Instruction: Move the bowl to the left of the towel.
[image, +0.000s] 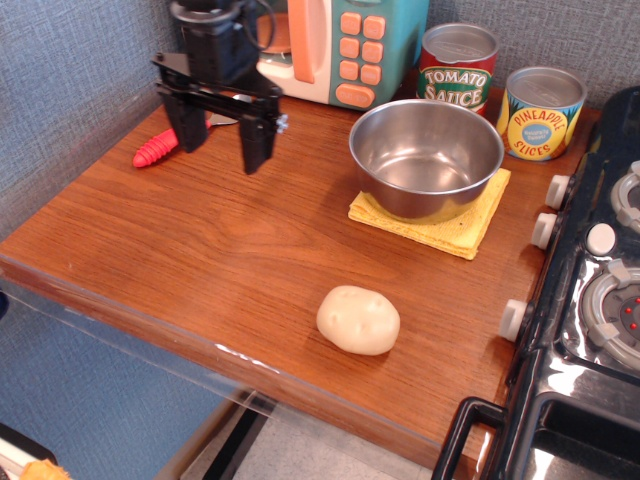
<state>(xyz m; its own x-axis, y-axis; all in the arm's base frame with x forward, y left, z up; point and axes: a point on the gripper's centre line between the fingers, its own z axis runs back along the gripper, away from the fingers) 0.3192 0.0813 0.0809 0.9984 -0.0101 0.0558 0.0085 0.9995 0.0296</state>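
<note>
The shiny steel bowl sits on top of the yellow towel at the right side of the wooden table. The towel's front and right edges stick out from under the bowl. My black gripper hangs open and empty above the table's back left part, well to the left of the bowl. Its two fingers point down with a wide gap between them.
A red ridged toy lies behind the gripper's left finger. A toy microwave stands at the back. Tomato sauce and pineapple cans stand behind the bowl. A pale potato lies near the front. A toy stove borders the right edge.
</note>
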